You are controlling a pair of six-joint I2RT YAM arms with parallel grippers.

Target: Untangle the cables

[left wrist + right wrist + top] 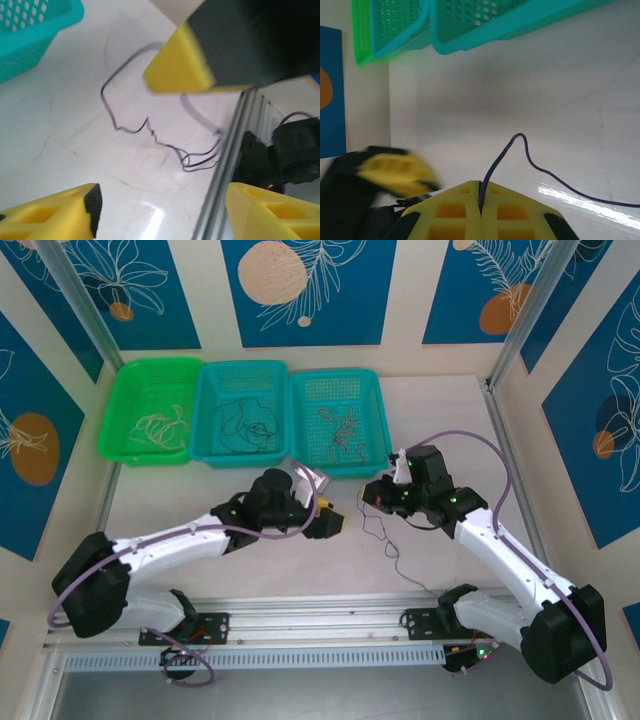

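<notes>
Cable (520,135) pinched in right tool (481,189)

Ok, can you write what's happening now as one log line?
right jaws: shut on dark cable | left jaws: open, empty | dark cable: trails onto table

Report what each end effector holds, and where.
Right end effector: shut on a thin dark cable; where along its length cannot be told. Left end effector: open, holding nothing.
</notes>
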